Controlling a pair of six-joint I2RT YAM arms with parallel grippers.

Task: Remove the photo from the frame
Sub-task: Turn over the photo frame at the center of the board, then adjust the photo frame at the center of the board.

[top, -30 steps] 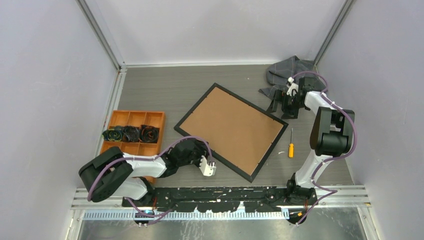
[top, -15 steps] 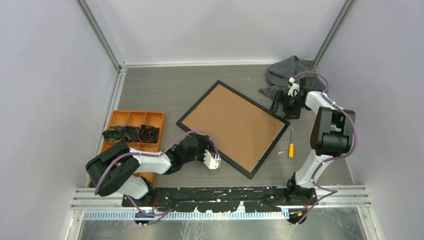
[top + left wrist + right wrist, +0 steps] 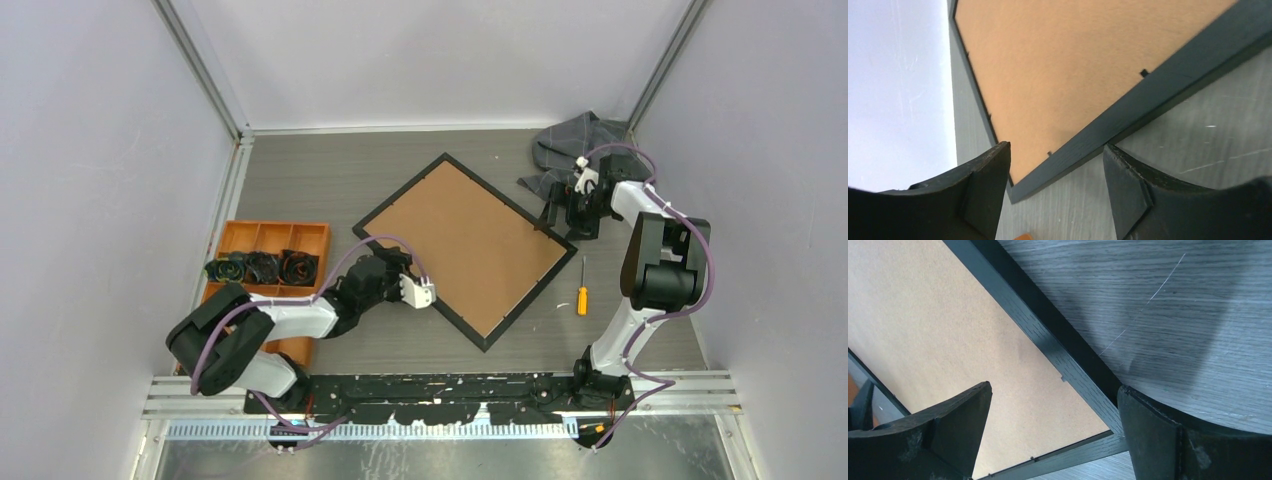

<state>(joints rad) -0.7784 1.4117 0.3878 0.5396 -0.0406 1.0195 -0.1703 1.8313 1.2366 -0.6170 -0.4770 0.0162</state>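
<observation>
The frame (image 3: pixel 462 250) lies face down on the grey table, its black border around the brown backing board, turned diagonally. The photo is hidden under the board. My left gripper (image 3: pixel 415 293) is open and empty at the frame's near-left edge. In the left wrist view the black rail (image 3: pixel 1128 122) runs just ahead of the open left gripper (image 3: pixel 1057 146). My right gripper (image 3: pixel 560 212) is open at the frame's right corner. In the right wrist view the right gripper (image 3: pixel 1054 387) straddles that corner, with one finger (image 3: pixel 1148 435) against the rail (image 3: pixel 1048 342).
An orange compartment tray (image 3: pixel 300 232) holding dark rolled items stands at the left. A yellow-handled screwdriver (image 3: pixel 582 288) lies right of the frame. A grey cloth (image 3: pixel 575 140) is bunched in the back right corner. Walls close in on both sides.
My left gripper has moved away from me along the frame's near-left edge. The frame has turned clockwise, its left corner swinging toward the back. The right gripper has stayed at the right corner.
</observation>
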